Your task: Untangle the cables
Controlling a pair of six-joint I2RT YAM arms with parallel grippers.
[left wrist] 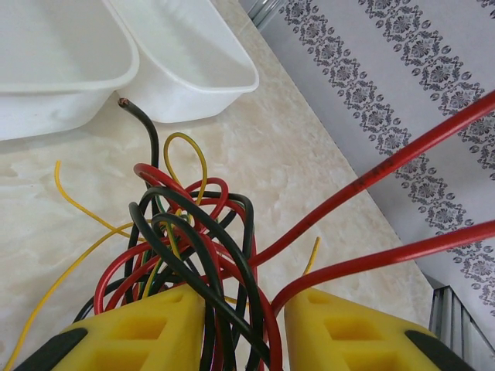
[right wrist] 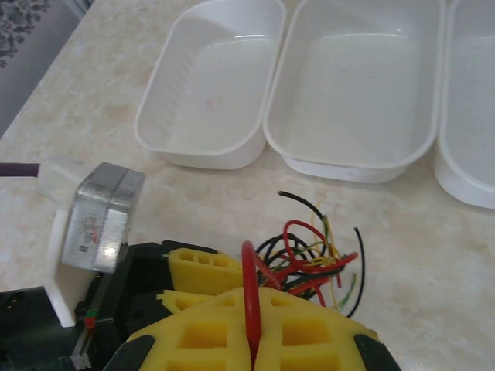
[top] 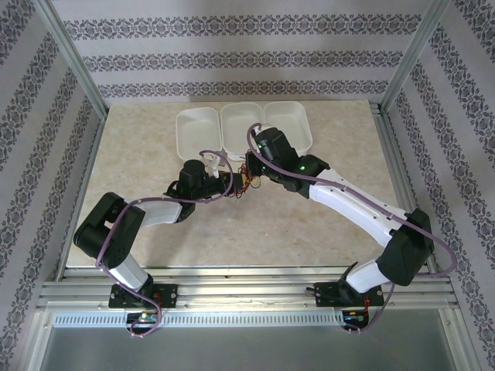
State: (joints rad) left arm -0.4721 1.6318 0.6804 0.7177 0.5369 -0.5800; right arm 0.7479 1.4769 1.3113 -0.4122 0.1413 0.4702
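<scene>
The cables are a tangle of thin red, black and yellow-green wires held up above the marble table, just in front of the white trays. In the left wrist view the tangle runs down between the yellow fingers of my left gripper. Its jaws stand apart around the bundle, with a sliver of table showing beside the right finger. Two red strands stretch away to the right. My right gripper is shut on a red cable, which loops up from between its pads. The rest of the tangle lies just beyond it.
Three white trays stand side by side at the back of the table. Both grippers meet close together at the tangle. The left arm's camera housing sits close to the right gripper.
</scene>
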